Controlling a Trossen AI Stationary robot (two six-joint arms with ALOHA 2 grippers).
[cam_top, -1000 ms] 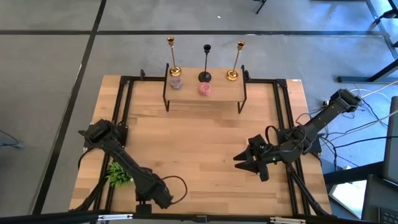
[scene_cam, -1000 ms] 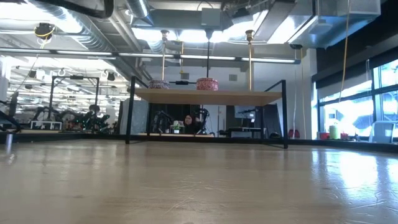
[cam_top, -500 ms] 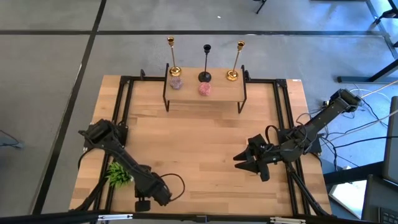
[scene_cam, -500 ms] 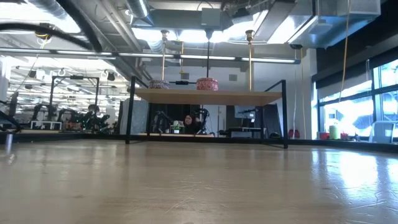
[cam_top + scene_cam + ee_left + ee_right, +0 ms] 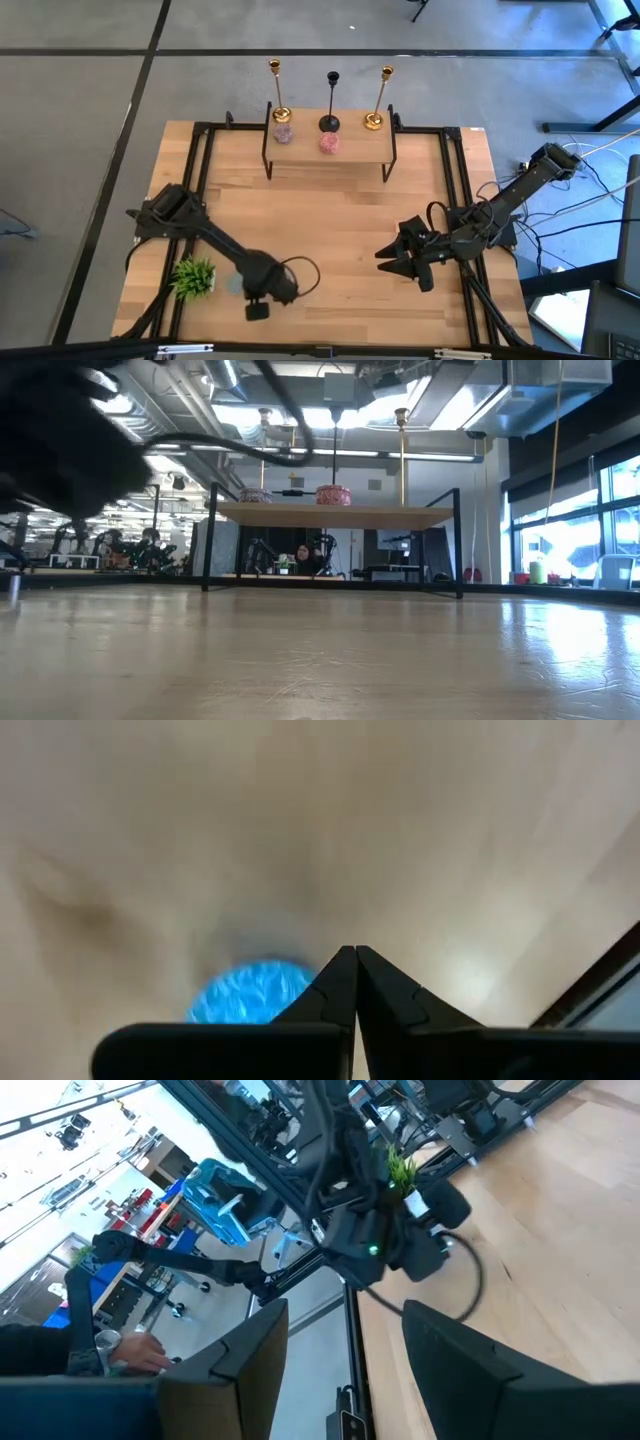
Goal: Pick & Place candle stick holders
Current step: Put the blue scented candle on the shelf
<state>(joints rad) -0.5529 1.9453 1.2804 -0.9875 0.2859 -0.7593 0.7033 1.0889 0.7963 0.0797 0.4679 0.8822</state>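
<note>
Three candle stick holders stand upright by their round bases on the back edge of a raised wooden shelf [image 5: 330, 152] at the table's far side: gold [image 5: 279, 95], black [image 5: 331, 102], gold [image 5: 379, 100]. They also show in the low view: gold [image 5: 264, 450], black [image 5: 334, 450], gold [image 5: 402, 448]. My left gripper [image 5: 257, 309] is shut and empty above the table's near left part; its closed tips show in the left wrist view [image 5: 355, 954]. My right gripper [image 5: 385, 263] is open and empty above the near right part, pointing toward the table's left; its spread fingers show in the right wrist view [image 5: 345, 1340].
Two small pinkish round objects [image 5: 283, 133] [image 5: 329, 143] sit on the shelf in front of the holders. A small green plant [image 5: 193, 277] stands near the table's near left corner, beside my left arm. Black frame rails [image 5: 200, 190] run along the table's sides.
My left gripper has swung from the table's near edge toward its right and a little toward the far edge, away from the plant, and stays shut. Its arm now shows as a dark blur at the low view's upper left.
</note>
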